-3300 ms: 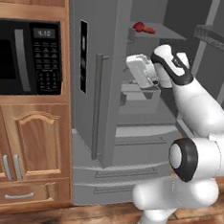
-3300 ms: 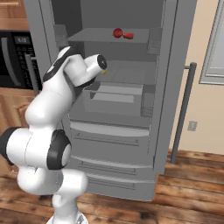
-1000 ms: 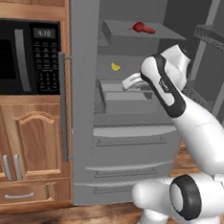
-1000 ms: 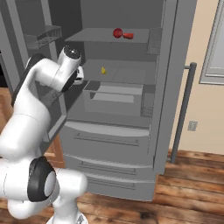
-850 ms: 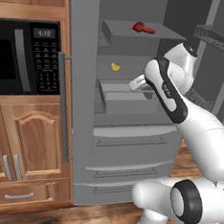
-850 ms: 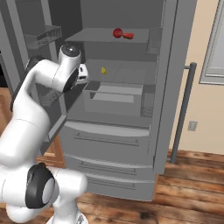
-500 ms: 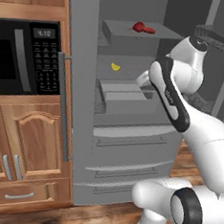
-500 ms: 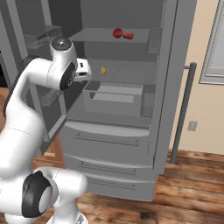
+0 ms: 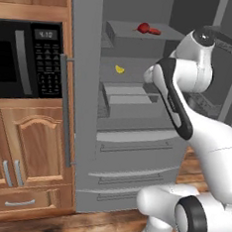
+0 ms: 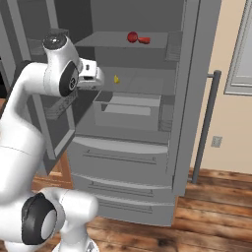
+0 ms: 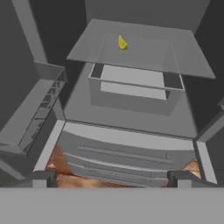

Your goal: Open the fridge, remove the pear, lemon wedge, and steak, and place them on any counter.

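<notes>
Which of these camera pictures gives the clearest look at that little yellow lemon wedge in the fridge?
The hand view: the lemon wedge sits unobstructed on the middle shelf, seen from above and in front. The left base view shows it smaller, left of the arm; in the right base view it is a tiny speck just beyond the wrist.

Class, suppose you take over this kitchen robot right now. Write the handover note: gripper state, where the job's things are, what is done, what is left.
Gripper: open, empty, raised in front of the open fridge.
Lemon wedge: on the middle shelf, above the bin.
Steak: on the top shelf, beside a round red item.
Done: fridge doors open.
Left: take out the lemon wedge, the steak and the pear, and set each on a counter. Nothing is out yet.
</notes>
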Robot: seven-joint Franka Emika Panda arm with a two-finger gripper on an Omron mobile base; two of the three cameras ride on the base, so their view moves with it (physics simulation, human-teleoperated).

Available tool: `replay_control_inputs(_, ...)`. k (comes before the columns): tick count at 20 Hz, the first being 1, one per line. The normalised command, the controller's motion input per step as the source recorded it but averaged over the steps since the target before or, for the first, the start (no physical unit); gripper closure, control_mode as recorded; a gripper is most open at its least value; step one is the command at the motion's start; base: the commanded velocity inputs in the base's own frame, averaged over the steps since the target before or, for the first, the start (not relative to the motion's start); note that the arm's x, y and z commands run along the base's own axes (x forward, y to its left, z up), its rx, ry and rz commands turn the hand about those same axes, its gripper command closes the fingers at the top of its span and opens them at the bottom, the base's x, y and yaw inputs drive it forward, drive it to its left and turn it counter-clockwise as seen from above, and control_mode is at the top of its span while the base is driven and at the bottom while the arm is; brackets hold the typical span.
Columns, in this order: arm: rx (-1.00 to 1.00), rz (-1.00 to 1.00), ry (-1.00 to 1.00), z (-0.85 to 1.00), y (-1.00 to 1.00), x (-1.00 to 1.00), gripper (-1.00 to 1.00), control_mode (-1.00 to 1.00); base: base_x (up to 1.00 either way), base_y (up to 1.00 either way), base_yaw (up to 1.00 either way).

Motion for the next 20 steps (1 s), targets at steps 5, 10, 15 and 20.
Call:
replay_control_inputs(5, 0.0, -0.02, -0.12, 0.27, -0.28, -0.21, -1.0, -1.0, 0.0, 0.0, 0.0)
replay_control_inputs(10, -0.01, 0.0, -0.11, 0.21, -0.25, -0.39, -1.0, -1.0, 0.0, 0.0, 0.0)
replay_control_inputs(15, 0.0, -0.02, -0.05, 0.25, -0.09, -0.39, -1.0, -1.0, 0.0, 0.0, 0.0)
replay_control_inputs(20, 0.0, 0.0, 0.05, 0.29, 0.0, -0.36, -1.0, -1.0, 0.0, 0.0, 0.0)
